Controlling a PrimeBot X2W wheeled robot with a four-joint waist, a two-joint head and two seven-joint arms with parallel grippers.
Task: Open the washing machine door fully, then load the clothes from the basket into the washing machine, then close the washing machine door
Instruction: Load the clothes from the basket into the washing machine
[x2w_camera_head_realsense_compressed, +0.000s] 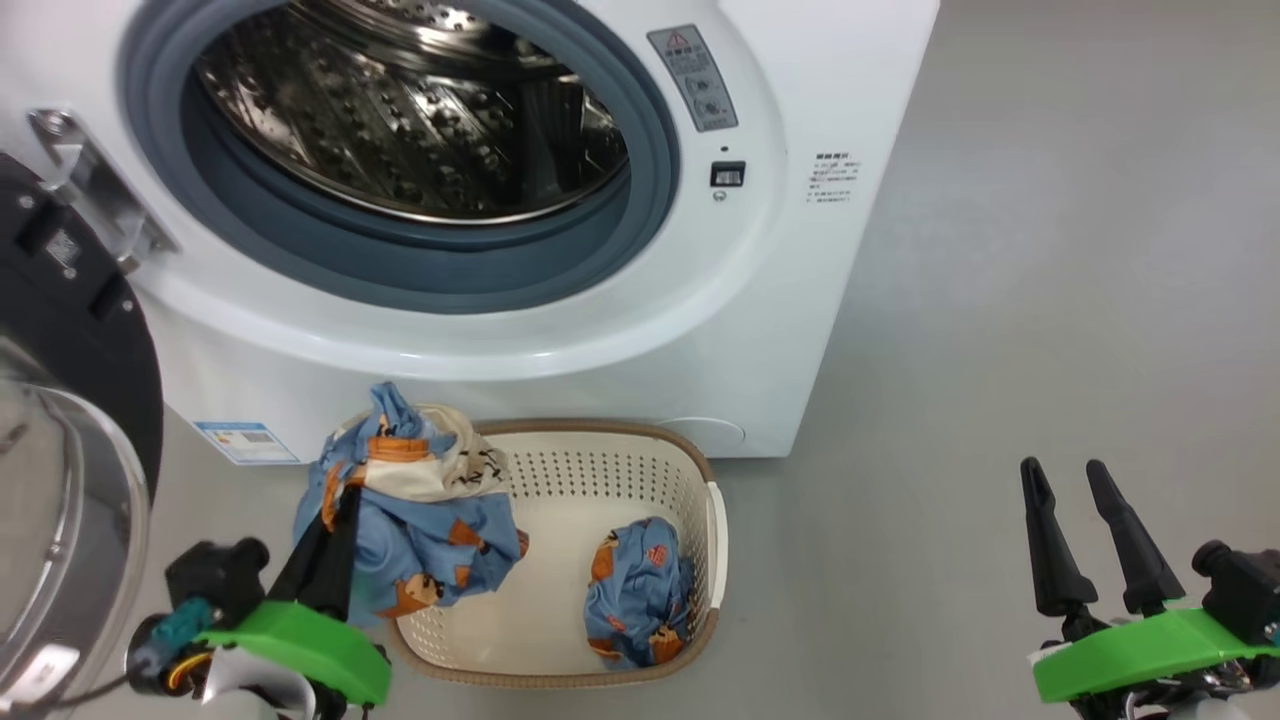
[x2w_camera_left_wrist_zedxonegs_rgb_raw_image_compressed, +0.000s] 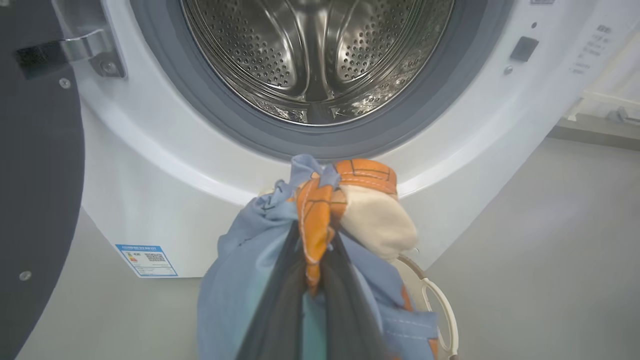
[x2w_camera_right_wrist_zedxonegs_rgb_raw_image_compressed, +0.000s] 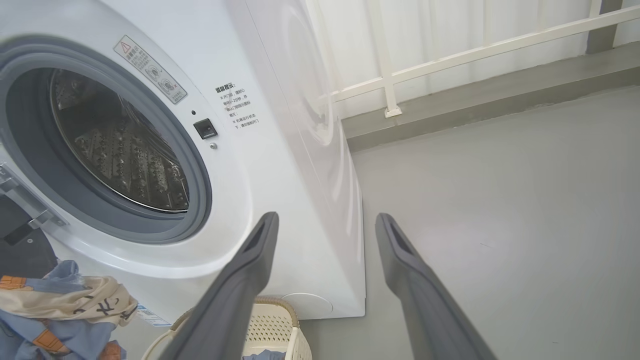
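Left gripper (x2w_camera_left_wrist_zedxonegs_rgb_raw_image_compressed: 311, 245) jaws clamped on light blue cartoon-print fabric bundle (x2w_camera_head_realsense_compressed: 440, 530) above left rim of cream plastic basket (x2w_camera_head_realsense_compressed: 600, 428); right gripper (x2w_camera_head_realsense_compressed: 1063, 468) jaws apart, empty.

laundry area, washing machine (x2w_camera_head_realsense_compressed: 480, 200), basket (x2w_camera_head_realsense_compressed: 600, 470)

washer (x2w_camera_head_realsense_compressed: 700, 330) 12 o'clock | door (x2w_camera_head_realsense_compressed: 90, 350) 9 o'clock | basket (x2w_camera_head_realsense_compressed: 600, 428) 6 o'clock, before washer | clothes (x2w_camera_head_realsense_compressed: 420, 510) over basket's 9 o'clock rim | second bundle (x2w_camera_head_realsense_compressed: 640, 590) inside basket
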